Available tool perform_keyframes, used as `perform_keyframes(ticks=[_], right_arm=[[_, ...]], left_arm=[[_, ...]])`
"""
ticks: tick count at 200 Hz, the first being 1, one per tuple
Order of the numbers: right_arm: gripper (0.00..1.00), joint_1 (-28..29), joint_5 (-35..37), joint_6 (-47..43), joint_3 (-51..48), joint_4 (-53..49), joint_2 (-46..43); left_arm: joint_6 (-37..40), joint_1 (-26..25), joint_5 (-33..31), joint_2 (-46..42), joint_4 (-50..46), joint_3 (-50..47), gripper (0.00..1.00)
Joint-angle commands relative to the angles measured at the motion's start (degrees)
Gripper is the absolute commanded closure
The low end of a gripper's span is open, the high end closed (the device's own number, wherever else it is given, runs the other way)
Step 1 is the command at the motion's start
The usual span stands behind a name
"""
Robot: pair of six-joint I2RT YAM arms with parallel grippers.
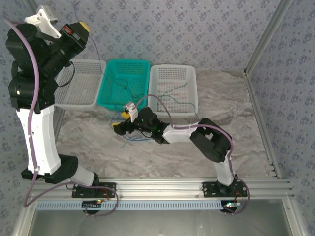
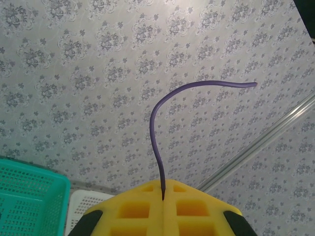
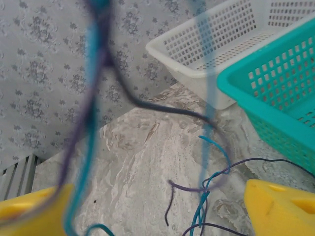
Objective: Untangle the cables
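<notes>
Overhead, one purple wire; below, the knot on the table

Up by the back wall the left gripper (image 1: 81,27) has its yellow foam pads pressed together on a thin dark purple wire (image 2: 156,118), which springs out of the seam and curls sideways. Held that high, I'd say, so the strand's own length hangs free of the others.

The rest of the thin blue, green, teal and purple cables (image 1: 134,135) lie in a loose snarl on the marbled grey table (image 1: 147,162), just in front of the teal perforated plastic basket (image 1: 109,69). A few strands trail into it and into the white perforated basket (image 1: 172,69) on its right. The right gripper (image 1: 122,121) hovers over that snarl, its fingers (image 3: 280,206) spread wide. Blurred teal and dark strands cross the gap between them without being pinched. It looks placed to take a second strand and pull against the raised one
</notes>
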Motion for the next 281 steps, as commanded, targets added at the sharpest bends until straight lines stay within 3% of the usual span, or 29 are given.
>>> perform_keyframes(ticks=[1,31,90,151,188,218,239,281], right_arm=[[0.15,0.46,-1.58,-3.19,2.49,1.08,0.5],[0.35,0.49,-1.49,-1.37,4.46,0.92,1.19],[1.0,0.22,-0.56,-0.86,-0.98,-3.06,-0.59],[1.0,-2.91,4.25,-13.43,-17.13,-18.62,-14.6],[1.0,-4.73,4.89,-13.44,-26.32,-19.96,-18.14],[1.0,-5.49,9.44,-13.12,-31.51,-19.26,-20.41],[1.0,-6.6,11.2,-11.75,-34.93,-18.38,-21.76],[1.0,-6.61,19.2,-9.72,-40.56,-18.75,-24.3]], left_arm=[[0.52,-0.25,0.44,-1.11,1.8,0.17,1.0],[0.66,-0.22,0.24,-1.25,1.89,0.15,1.0],[2.67,0.6,-4.79,-1.25,-0.28,1.17,1.0],[12.63,4.91,-22.65,0.81,-1.14,6.2,1.0],[10.62,8.0,-18.69,6.19,0.7,12.51,1.0],[5.35,11.12,-14.18,11.6,2.51,19.81,1.0],[0.71,13.75,-11.24,13.19,7.1,20.24,1.0],[-2.48,14.09,-9.01,16.25,13.68,21.43,1.0]])
